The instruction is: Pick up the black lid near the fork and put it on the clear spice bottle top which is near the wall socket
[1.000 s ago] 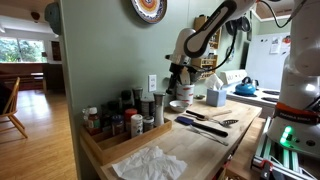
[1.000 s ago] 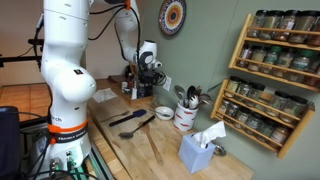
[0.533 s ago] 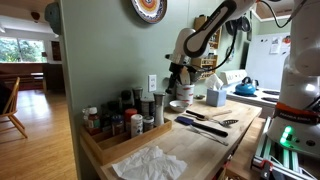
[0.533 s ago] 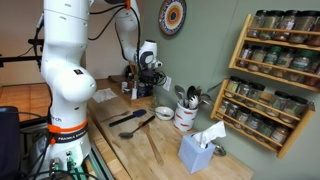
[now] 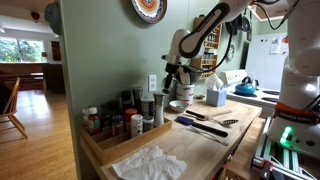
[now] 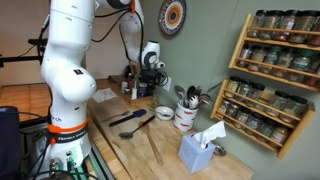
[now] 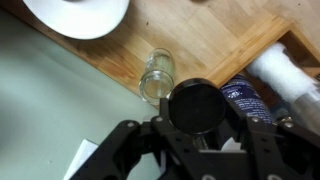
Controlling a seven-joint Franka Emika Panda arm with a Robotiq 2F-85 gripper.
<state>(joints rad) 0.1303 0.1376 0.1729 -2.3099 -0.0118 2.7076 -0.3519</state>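
Shifted slightly sideways, my gripper [image 7: 198, 118] pinches the black lid [image 7: 196, 103] just right of the clear spice bottle [image 7: 157, 78]. It seems off-centre, so lowering now could topple the bottle.

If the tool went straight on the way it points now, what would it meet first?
Probably the wooden countertop: the round black lid held in the tool sits just beside the clear glass spice bottle, not over it; depth is unclear.

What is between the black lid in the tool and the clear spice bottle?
Nothing. In the wrist view the black lid, gripped by the tool, nearly meets the rim of the clear spice bottle; no object sits between them.
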